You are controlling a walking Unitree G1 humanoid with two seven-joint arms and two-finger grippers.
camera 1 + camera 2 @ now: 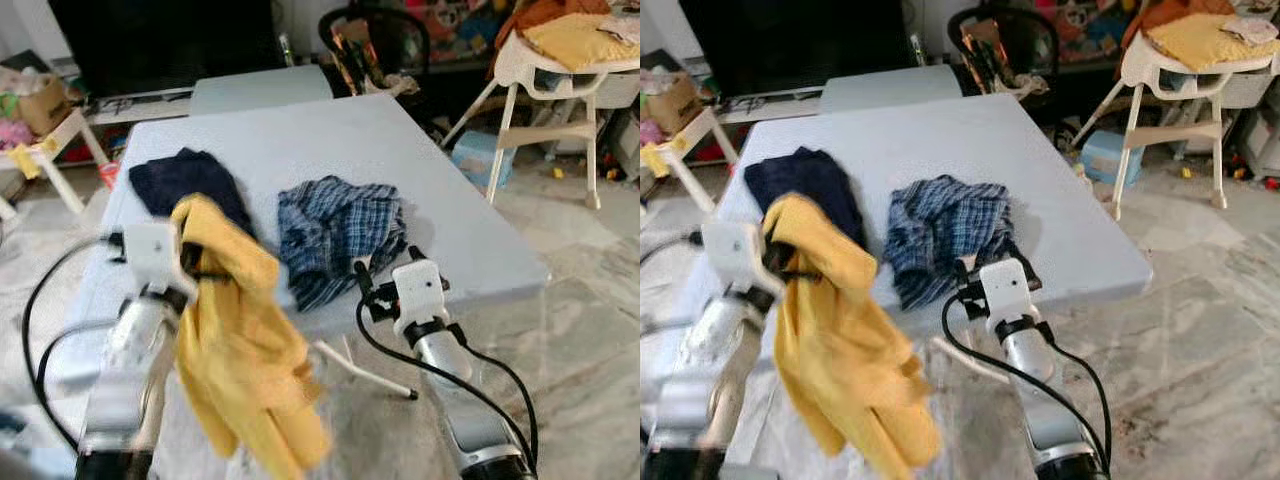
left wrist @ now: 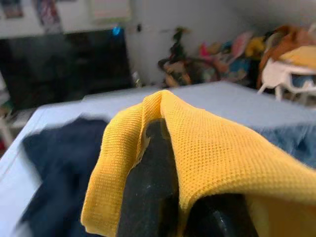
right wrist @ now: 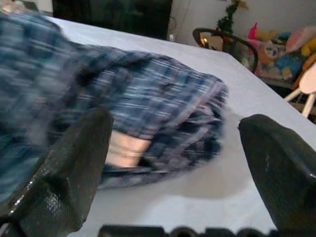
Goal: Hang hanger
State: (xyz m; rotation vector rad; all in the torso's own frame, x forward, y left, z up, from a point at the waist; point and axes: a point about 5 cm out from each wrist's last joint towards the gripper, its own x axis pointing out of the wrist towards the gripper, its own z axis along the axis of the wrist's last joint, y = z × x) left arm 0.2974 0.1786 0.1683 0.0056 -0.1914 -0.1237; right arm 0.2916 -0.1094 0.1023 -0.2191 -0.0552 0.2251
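Left claw (image 1: 190,262) lifts a yellow garment (image 1: 240,350) off the desk's (image 1: 330,140) near-left edge, fingers clamped through its fold so it drapes free. A navy garment (image 1: 185,182) lies behind it, a plaid shirt (image 1: 335,235) mid-desk. Right claw (image 1: 368,275), fingers spread, hovers at the plaid's near edge. A white table leg, apparently, shows below the front edge.

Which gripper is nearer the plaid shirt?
Right. The right gripper is open at the plaid shirt's near edge; the left gripper holds the yellow garment off to its left.
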